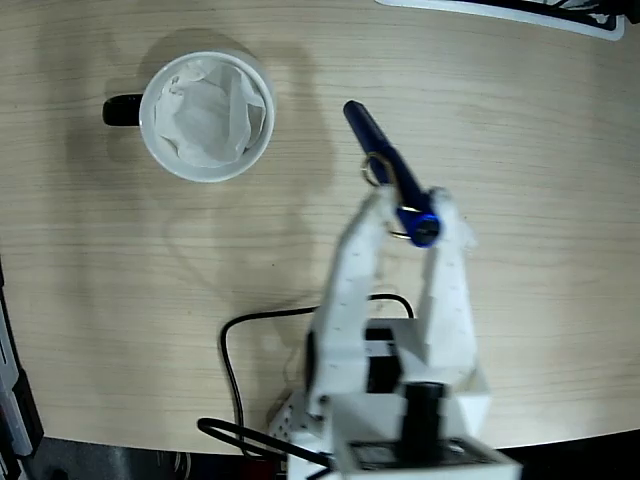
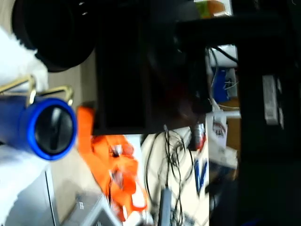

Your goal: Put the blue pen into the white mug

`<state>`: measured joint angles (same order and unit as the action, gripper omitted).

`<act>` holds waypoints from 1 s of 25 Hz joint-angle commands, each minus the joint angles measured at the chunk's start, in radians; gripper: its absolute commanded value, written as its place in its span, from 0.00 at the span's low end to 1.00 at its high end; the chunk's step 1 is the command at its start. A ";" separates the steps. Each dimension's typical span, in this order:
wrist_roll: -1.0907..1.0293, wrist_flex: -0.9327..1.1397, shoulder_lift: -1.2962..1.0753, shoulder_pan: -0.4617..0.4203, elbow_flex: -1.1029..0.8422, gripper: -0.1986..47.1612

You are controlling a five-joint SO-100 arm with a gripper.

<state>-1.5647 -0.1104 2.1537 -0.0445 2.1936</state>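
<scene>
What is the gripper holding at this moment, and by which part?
The gripper holds the blue pen near its blunt rear end, by the clip; the rest of the pen sticks out beyond the fingers, right of the white mug.

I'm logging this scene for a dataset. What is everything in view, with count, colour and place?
pen: one, blue with a metal clip, held in the claw right of centre in the fixed view, tip pointing up-left; its round end fills the left of the wrist view
mug: one, white with a black handle on its left, upper left of the table
paper: crumpled, white, inside the mug
table: one, light wood
cable: one, black, looping at the lower left by the arm's base
background clutter: orange and dark shapes, blurred, wrist view only
arm: one, white, bottom centre
claw: one, white, shut on the pen
</scene>
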 commanded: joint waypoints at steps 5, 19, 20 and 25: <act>-0.092 -0.206 0.057 -0.184 0.173 0.01; -0.103 -0.442 -0.072 -0.310 0.325 0.01; -0.103 -0.456 -0.078 -0.310 0.342 0.01; -0.103 -0.512 -0.117 -0.302 0.396 0.01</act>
<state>-1.6460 -0.5829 2.0249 -0.3329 2.5848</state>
